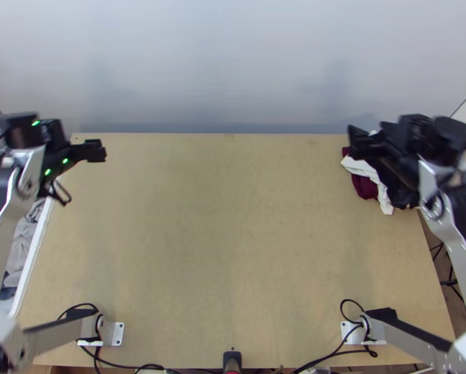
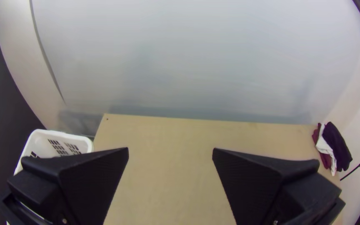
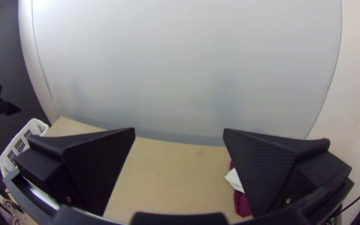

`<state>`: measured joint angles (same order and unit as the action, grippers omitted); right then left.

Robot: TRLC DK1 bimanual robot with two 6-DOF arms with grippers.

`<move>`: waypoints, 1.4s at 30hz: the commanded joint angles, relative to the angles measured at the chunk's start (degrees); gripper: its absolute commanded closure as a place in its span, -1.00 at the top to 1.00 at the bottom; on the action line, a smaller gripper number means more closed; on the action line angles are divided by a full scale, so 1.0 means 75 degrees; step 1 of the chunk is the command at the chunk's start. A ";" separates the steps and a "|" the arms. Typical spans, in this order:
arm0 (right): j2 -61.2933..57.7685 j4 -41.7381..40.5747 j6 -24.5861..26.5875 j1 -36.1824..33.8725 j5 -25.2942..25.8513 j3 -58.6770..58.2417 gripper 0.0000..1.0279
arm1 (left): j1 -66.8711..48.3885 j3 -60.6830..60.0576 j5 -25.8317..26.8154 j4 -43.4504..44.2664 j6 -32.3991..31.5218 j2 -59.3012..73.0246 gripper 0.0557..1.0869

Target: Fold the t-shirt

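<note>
Pale wall (image 1: 233, 62) backs the wooden table (image 1: 233, 237). Left gripper (image 2: 170, 152) and right gripper (image 3: 179, 133) stand with fingers parted, holding nothing. To fetch well, you should lower the left into the basket (image 2: 61, 134), pinch one garment and lift slowly. Your t-shirt, not identifiable, probably lies among grey cloths (image 1: 23, 240) below the left gripper; a garment pile (image 1: 365, 186) lies by the right.

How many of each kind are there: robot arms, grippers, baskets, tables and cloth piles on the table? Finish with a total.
Left robot arm, right robot arm: 2
Left gripper, right gripper: 2
White basket: 1
Wooden table: 1
Cloth pile: 1
Total: 7
</note>
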<state>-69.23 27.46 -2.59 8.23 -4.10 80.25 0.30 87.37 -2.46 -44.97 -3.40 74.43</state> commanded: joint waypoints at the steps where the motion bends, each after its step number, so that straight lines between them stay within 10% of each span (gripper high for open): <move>1: -0.1304 0.0041 -0.0018 0.0391 -0.0004 0.0539 0.91 | -0.0086 0.0831 -0.0387 -0.0613 0.0031 0.1736 0.90; 42: -0.1761 -0.0158 0.0005 0.1844 0.0664 -0.0586 0.82 | 0.5961 0.3092 -0.0856 0.0219 0.1203 0.6247 0.90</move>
<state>-83.24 26.68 -2.74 20.62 -0.14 77.32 41.36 108.51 -8.88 -43.79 5.65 114.02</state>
